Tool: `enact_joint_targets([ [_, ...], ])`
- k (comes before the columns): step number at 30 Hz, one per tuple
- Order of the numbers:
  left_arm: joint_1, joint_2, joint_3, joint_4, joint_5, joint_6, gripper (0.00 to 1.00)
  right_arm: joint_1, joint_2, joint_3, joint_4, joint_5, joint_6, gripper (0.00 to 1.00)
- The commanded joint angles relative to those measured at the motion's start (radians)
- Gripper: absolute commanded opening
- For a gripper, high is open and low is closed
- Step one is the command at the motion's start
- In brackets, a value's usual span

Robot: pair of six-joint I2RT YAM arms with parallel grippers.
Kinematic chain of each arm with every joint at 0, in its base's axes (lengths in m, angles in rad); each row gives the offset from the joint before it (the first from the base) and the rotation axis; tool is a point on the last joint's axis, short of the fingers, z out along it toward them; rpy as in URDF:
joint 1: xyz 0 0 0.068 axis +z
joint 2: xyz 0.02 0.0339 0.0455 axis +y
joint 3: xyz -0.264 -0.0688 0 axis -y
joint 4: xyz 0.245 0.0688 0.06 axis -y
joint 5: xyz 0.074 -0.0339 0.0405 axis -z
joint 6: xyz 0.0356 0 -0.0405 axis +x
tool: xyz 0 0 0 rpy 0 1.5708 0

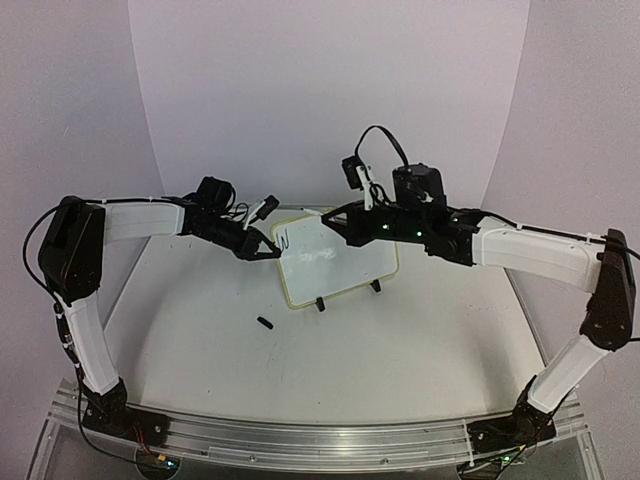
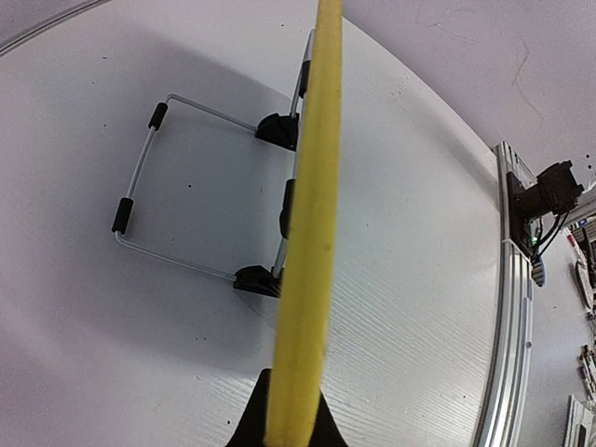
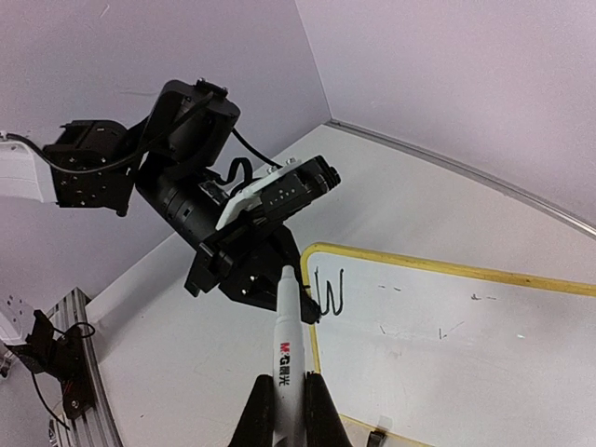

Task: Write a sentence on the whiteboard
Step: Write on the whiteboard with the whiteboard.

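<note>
I see the small white rectangular whiteboard with a pale yellow rim (image 1: 345, 262) standing on the white table (image 1: 200, 350). It stands on its long lower edge, carried by two black clip feet (image 1: 320, 304). Its long axis goes from left to right across the top view, and the right end is a little farther from the arm bases than the left end. The writing face leans backward and looks toward the arm bases. Behind the whiteboard, in the left wrist view, the thin wire stand (image 2: 177, 186) rests on the table.

The left claw (image 2: 291, 426) is closed narrow on the left short edge of the whiteboard. From its own camera the rim is seen edge-on, as one yellow strip from bottom to top.

The right claw (image 3: 287, 419) is closed on a white marker pen with red and black print (image 3: 288, 345). The long axis of the marker goes from the fingers toward the upper left corner of the whiteboard, white tapered end first. The tip is just beside the black handwritten letter W (image 3: 331, 292), which stands in this corner. Whether the tip touches the surface, I cannot tell.

In front of the whiteboard, near its lower left corner, a small black cylindrical piece (image 1: 265, 322) lies on the table
</note>
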Motion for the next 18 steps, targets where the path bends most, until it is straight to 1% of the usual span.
enact_joint_targets([
  [1,-0.027,0.029,0.009,-0.109,-0.044,-0.028,0.00,-0.009,-0.055,-0.070,0.043,-0.005,-0.009,0.00],
  [8,-0.026,0.045,0.030,-0.144,-0.002,-0.008,0.00,-0.014,-0.082,-0.129,0.060,-0.015,0.009,0.00],
  [10,-0.026,0.043,0.019,-0.128,0.004,-0.010,0.00,-0.021,-0.084,-0.139,0.073,-0.031,0.020,0.00],
  [12,-0.026,0.044,0.002,-0.100,0.013,-0.017,0.00,-0.036,-0.079,-0.150,0.094,-0.066,0.038,0.00],
  [18,-0.026,0.047,0.001,-0.121,0.017,0.016,0.00,-0.085,-0.034,-0.167,0.183,-0.197,0.087,0.00],
])
